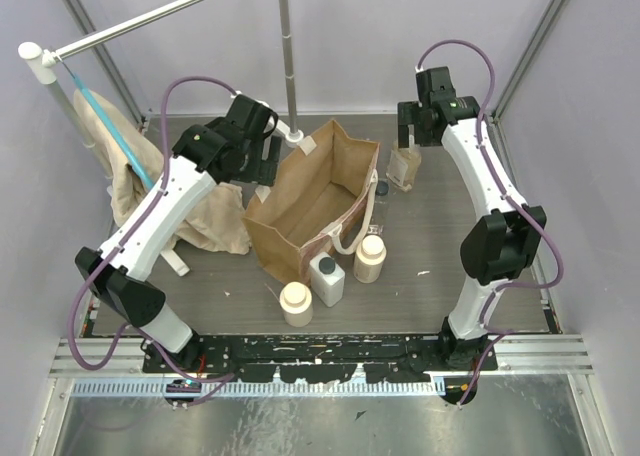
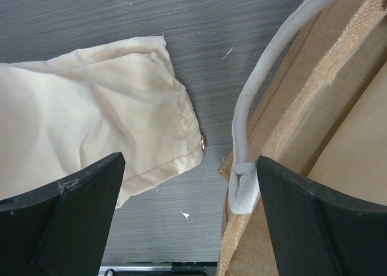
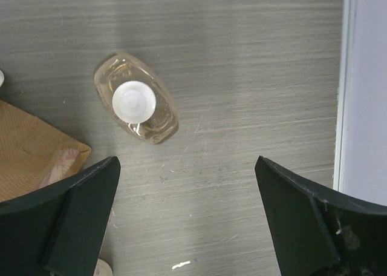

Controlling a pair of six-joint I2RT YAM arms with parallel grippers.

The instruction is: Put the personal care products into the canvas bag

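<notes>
Nothing is showing inside the canvas bag, which is standing open-mouthed at the middle of the table, so by my reckoning the packing is not yet begun and every bottle is waiting to go in. Three are standing upright in a loose row just in front of the bag's near corner: a cream round bottle, the white square bottle and a second cream round bottle. The beige white-capped bottle is standing apart at the bag's right side (the slim clear one I am not making out for certain).

The right gripper is hanging above that beige bottle with its jaws spread wide and nothing between them; the bottle is sitting ahead of the fingers and a little to one side, not between them. The left gripper is likewise gaping and empty, hovering over the bag's left rim and its cream loop handle, with the beige cloth lying just beside on the table
</notes>
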